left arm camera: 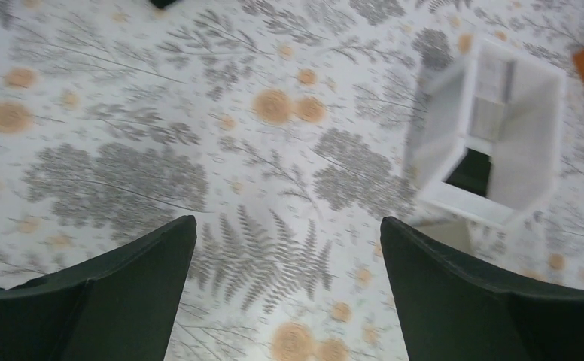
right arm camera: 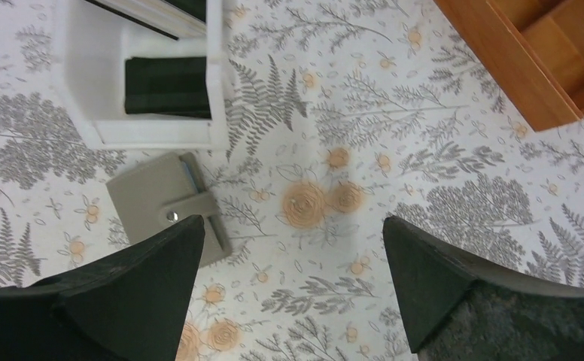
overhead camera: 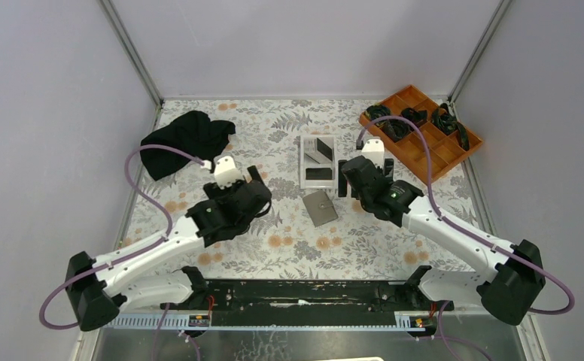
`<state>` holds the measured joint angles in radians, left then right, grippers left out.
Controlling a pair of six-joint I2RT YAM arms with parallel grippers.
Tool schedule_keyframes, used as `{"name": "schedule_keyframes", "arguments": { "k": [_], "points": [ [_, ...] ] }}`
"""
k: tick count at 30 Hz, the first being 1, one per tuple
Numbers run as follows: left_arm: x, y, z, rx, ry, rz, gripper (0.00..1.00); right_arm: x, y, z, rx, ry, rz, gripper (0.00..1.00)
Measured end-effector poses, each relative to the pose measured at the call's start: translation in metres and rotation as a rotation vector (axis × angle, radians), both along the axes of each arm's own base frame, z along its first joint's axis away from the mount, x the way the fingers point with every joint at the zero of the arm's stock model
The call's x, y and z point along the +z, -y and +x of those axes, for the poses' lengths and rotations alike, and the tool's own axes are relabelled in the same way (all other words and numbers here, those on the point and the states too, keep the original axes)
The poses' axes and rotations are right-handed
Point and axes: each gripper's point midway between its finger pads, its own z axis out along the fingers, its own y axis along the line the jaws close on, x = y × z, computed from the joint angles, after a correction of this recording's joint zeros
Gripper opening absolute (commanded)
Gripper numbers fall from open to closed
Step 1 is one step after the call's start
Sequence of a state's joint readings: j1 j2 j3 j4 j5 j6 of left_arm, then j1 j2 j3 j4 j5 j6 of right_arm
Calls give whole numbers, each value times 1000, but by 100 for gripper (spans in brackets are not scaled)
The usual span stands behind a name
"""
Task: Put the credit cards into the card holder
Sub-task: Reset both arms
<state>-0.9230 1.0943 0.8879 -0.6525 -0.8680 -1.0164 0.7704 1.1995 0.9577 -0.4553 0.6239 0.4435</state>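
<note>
On the floral-printed tabletop (overhead camera: 289, 256), near its middle, the flat grey metallic folding card holder (overhead camera: 320, 207) is seen lying closed, its strap fastened by a small round snap and a thin sliver of pale blue showing along one edge in the right wrist view (right arm camera: 170, 207). Just beyond it, close to its far edge though contact cannot be judged, the white rectangular plastic tray with raised walls (overhead camera: 305, 154) is placed; a dark rectangular plastic credit card (overhead camera: 318, 174) is laid flat in the tray's near compartment, and a second dark flat piece (overhead camera: 323, 149) is propped at a tilt in the far compartment. The right gripper (overhead camera: 347, 179) is held just right of the tray and the card holder, its two black fingers spread wide with nothing between them; in its own camera (right arm camera: 293, 226) one finger is seen overlapping the holder's near corner, though contact cannot be judged. The left gripper (overhead camera: 263, 197) is positioned to the left of the card holder, well apart from it, its jaws likewise spread wide over bare cloth and gripping nothing (left arm camera: 289, 226). At the far right corner the orange rectangular compartment tray (overhead camera: 439, 154) is set at an angle, with black items in several of its cells. At the far left a crumpled black cloth (overhead camera: 187, 139) is left lying on the table.
</note>
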Motion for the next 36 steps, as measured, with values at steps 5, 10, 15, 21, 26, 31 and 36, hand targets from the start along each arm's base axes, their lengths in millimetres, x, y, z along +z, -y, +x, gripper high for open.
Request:
{"name": "schedule_keyframes", "arguments": {
  "k": [5,10,15,21,26,31,36],
  "points": [
    [-13,-45,-9,31,33,127,100,-2,13,-11,-34,-18,0,100],
    [-15,-71,-12,42,82,179,100,3,26,-24,-97,-15,41,99],
    [-21,-86,-14,48,100,205,100,8,42,-34,-174,8,75,99],
    [-25,-93,-9,38,102,215,100,10,56,-38,-215,38,68,99],
    [-27,-98,4,35,95,207,100,10,61,-36,-234,49,38,99],
    [-37,-101,21,22,61,212,100,14,64,-36,-224,61,11,99],
    [-46,-113,30,36,25,219,100,20,66,-35,-213,80,-2,97]
  ]
}}
